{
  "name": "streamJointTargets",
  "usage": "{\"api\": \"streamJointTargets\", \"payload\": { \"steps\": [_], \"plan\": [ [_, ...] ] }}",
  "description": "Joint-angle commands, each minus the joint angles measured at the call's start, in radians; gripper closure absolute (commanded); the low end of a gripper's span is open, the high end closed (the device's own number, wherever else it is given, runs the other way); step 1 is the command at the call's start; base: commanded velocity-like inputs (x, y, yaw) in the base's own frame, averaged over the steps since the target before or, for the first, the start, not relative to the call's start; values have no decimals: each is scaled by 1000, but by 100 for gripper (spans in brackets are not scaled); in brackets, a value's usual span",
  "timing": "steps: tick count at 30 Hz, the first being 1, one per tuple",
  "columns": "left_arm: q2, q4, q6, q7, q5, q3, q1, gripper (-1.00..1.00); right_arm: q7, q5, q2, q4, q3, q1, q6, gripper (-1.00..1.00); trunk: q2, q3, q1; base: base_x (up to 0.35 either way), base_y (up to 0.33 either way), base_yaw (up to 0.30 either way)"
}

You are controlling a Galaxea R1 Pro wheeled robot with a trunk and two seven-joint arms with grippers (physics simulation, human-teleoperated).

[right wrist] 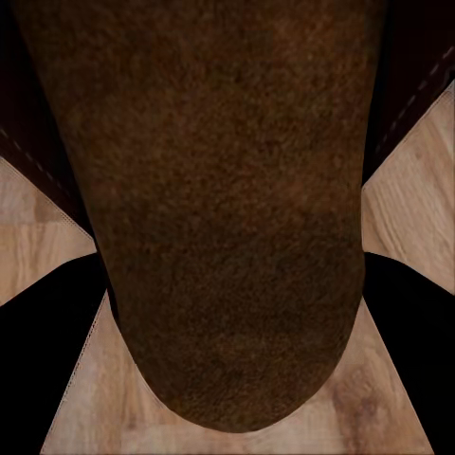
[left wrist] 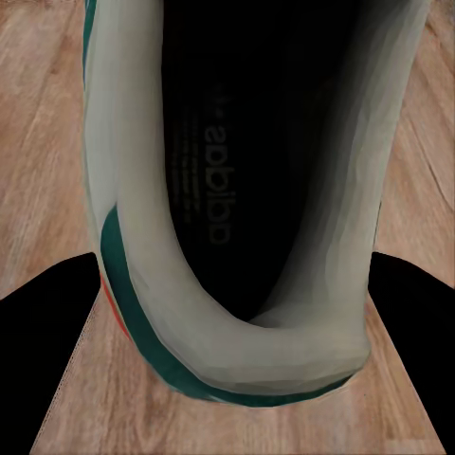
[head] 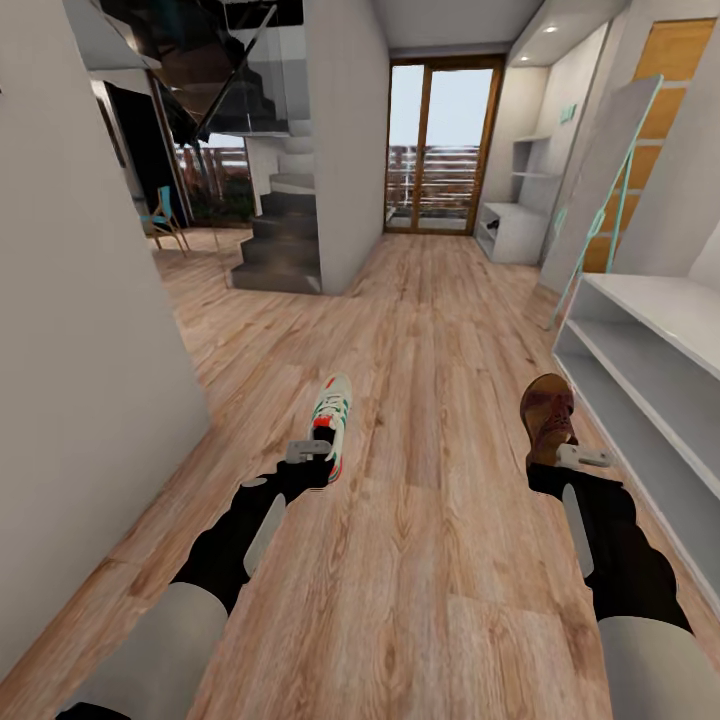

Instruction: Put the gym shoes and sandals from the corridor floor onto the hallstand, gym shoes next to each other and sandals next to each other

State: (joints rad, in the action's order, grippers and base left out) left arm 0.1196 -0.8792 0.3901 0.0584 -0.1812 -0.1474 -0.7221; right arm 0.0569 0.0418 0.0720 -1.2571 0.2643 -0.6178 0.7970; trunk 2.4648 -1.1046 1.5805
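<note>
Wood-plank floor point(head: 440, 330) runs toward the glass door at twelve o'clock. A pale shoe rack point(head: 650, 370) stands on it at three o'clock.

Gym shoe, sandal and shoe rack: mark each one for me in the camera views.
gym shoe point(head: 332, 410), head view, on its laced upper.
sandal point(head: 548, 408), head view, on its brown strap area.
shoe rack point(head: 668, 312), head view, on the bare bench top.

Both end effectors point(head: 318, 447) point(head: 572, 452) clamped, loaded
</note>
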Motion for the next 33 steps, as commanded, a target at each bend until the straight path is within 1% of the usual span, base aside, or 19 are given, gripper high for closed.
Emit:
{"api": "streamJointTargets", "payload": {
  "steps": [1, 33],
  "plan": [
    [0, -1, 6, 0, -7, 0, 0, 100, 0, 4, 0, -1, 0, -1, 5, 100, 0, -1, 0, 346, 0, 0],
    [0, -1, 6, 0, -7, 0, 0, 100, 0, 4, 0, -1, 0, -1, 5, 100, 0, -1, 0, 346, 0, 0]
  ]
}}
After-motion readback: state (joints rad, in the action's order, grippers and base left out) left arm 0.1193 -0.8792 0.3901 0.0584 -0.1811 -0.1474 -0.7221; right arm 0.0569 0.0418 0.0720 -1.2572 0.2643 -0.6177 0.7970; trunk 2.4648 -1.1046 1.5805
